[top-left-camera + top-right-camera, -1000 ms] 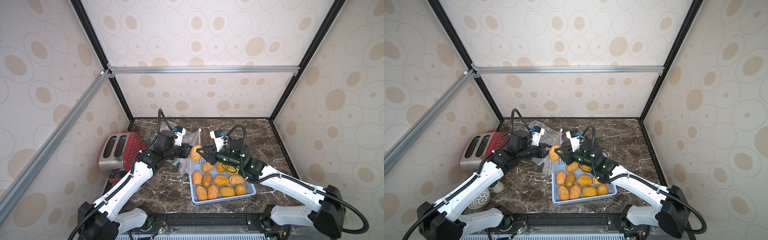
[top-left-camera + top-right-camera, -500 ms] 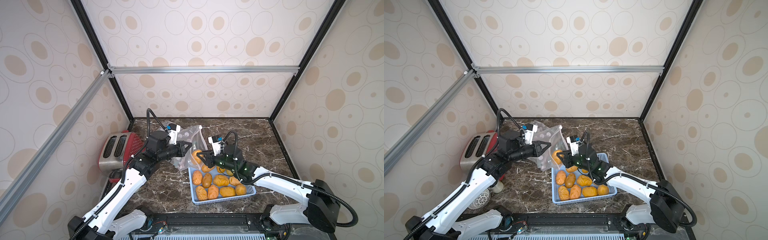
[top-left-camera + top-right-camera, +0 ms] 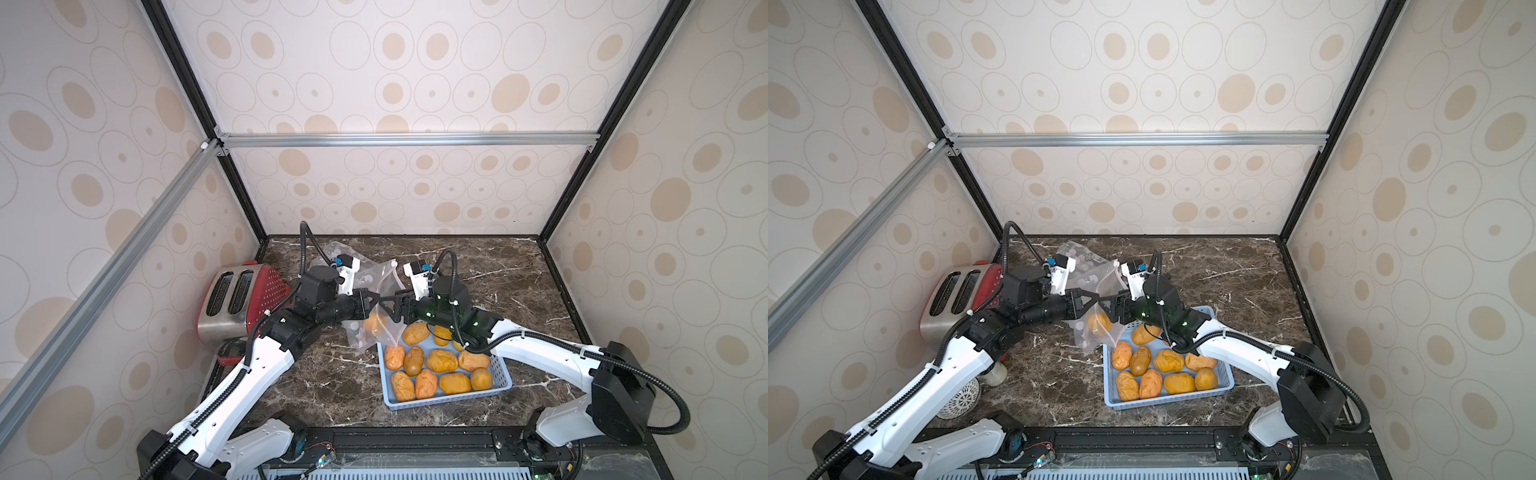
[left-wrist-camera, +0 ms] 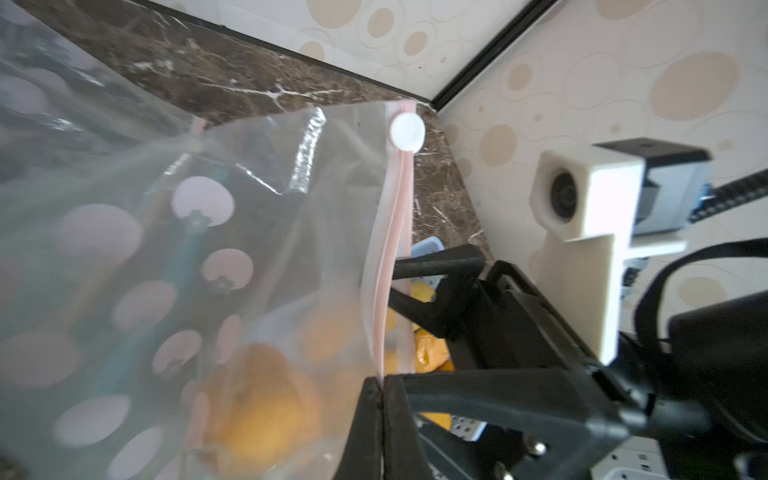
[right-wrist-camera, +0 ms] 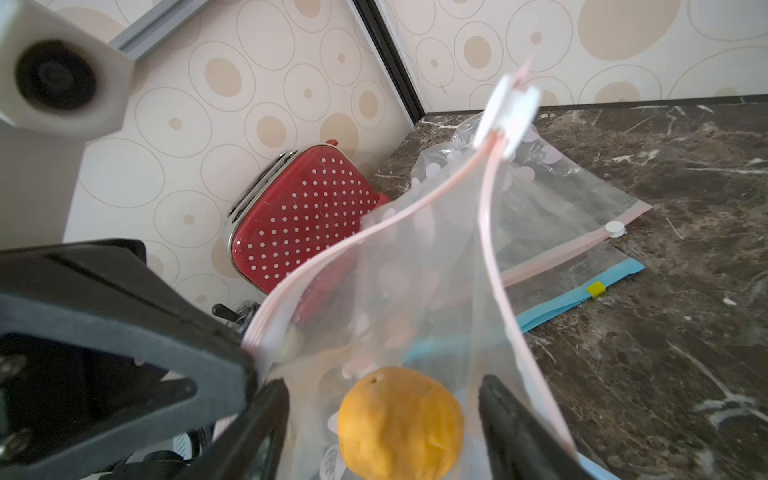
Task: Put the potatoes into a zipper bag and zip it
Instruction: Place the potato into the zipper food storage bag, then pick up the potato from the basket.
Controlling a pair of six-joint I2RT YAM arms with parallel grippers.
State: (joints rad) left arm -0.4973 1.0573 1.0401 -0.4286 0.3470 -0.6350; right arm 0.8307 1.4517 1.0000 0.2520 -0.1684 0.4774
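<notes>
Dropped by the right gripper (image 3: 388, 308), now wide, one potato (image 5: 401, 422) sits in the zipper bag (image 5: 415, 270) the left gripper (image 4: 381, 384) pinches; many remain.

Nothing legible is showing in any view. No brand, number or sign is appearing on anything (what may be a faint line of grey print is running along the flat spare zipper bag (image 5: 561, 286) lying on the worktop (image 5: 665, 353), but it is coming out too blurred to read).
</notes>
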